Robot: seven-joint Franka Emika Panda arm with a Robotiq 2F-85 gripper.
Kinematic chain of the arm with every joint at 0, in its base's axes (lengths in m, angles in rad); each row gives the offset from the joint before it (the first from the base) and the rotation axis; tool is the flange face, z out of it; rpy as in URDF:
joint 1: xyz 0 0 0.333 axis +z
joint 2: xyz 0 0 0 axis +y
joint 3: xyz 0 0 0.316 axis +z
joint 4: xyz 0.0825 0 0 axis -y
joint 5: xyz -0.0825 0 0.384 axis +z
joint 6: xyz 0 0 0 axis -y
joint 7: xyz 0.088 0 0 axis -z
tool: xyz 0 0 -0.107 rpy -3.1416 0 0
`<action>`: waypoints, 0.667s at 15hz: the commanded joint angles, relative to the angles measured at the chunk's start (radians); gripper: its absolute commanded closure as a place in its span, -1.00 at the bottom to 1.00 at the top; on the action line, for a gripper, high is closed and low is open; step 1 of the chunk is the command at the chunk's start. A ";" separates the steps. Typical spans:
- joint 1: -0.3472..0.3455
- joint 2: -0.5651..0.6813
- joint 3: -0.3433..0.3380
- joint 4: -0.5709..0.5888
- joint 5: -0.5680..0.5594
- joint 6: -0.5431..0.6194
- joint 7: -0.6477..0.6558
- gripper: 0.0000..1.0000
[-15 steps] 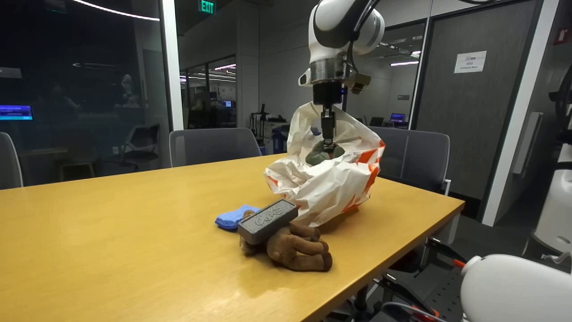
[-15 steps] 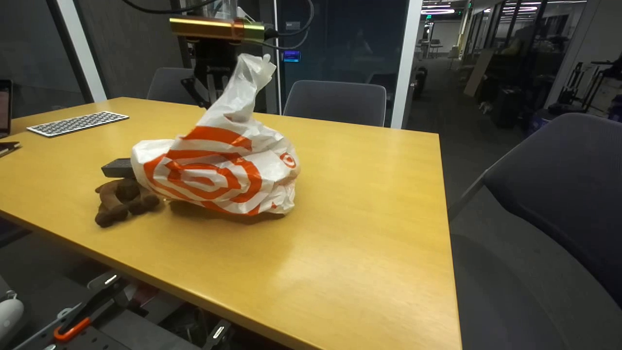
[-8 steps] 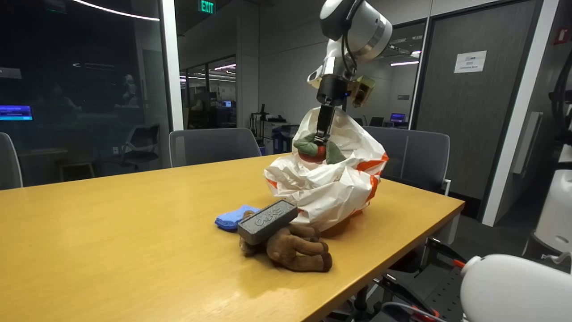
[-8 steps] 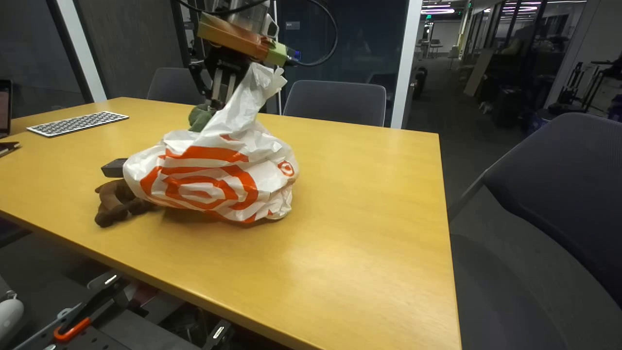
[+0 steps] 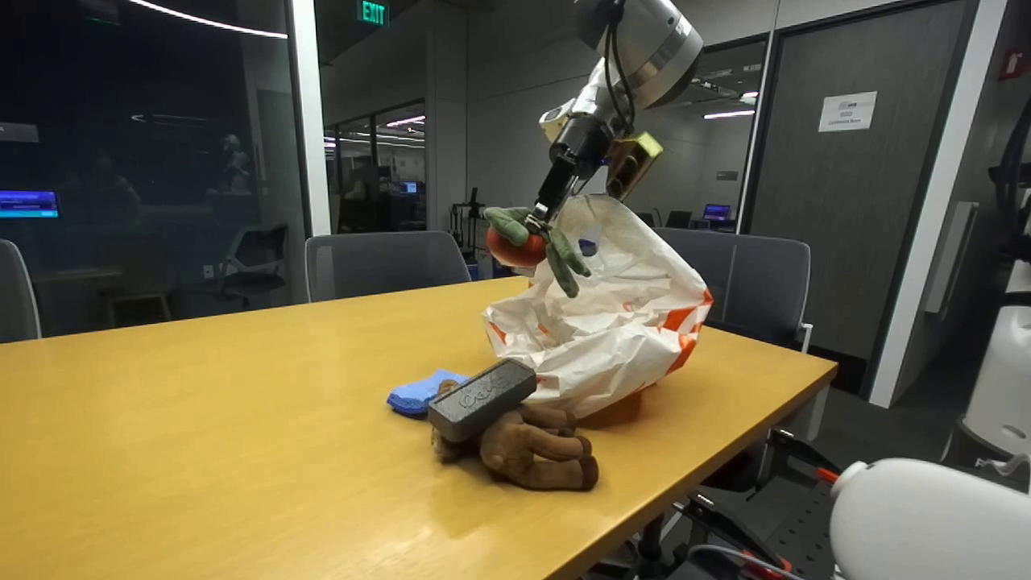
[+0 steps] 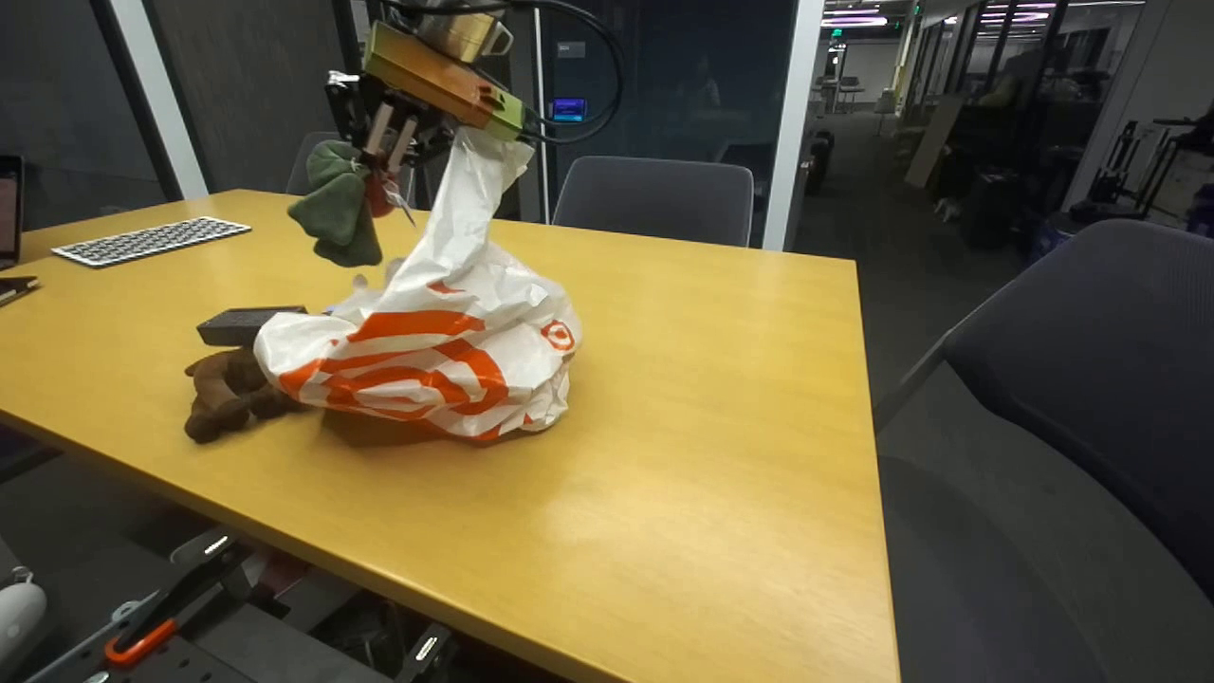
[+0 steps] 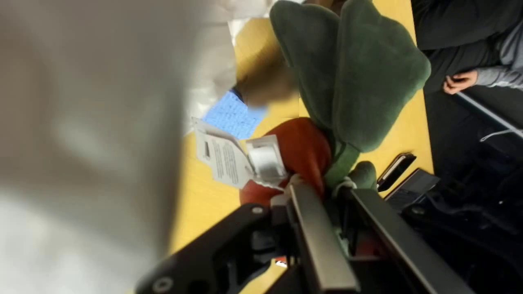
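Note:
My gripper (image 5: 535,221) is shut on a plush toy with a red body (image 5: 515,248) and green leaf-like flaps (image 6: 334,211). In the wrist view the gripper (image 7: 321,187) pinches the toy where red and green meet, and a white paper tag (image 7: 222,157) hangs from it. The toy is in the air, above and beside the mouth of a white plastic bag (image 5: 600,342) with orange rings. The bag (image 6: 446,351) stands on the table, its upper edge rising close to the wrist camera; I cannot tell whether it touches. It blurs the left of the wrist view (image 7: 81,122).
A brown plush animal (image 5: 523,451) lies before the bag, with a grey eraser block (image 5: 483,399) on it and a blue cloth (image 5: 423,392) beside. A keyboard (image 6: 152,241) and laptop (image 6: 9,213) are on the table (image 5: 242,435). A person's hand (image 7: 461,81) shows past the edge.
The gripper has tilted and drawn the red and green toy up out of the bag's mouth, to the left in both exterior views. The bag has shifted and sagged slightly.

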 commanded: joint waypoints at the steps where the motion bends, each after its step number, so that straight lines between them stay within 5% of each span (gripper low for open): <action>1: 0.055 -0.038 0.076 -0.001 -0.007 0.082 -0.032 0.92; 5: 0.127 0.018 0.161 0.011 -0.015 0.182 -0.023 0.92; 10: 0.187 0.124 0.244 -0.015 -0.137 0.497 0.014 0.92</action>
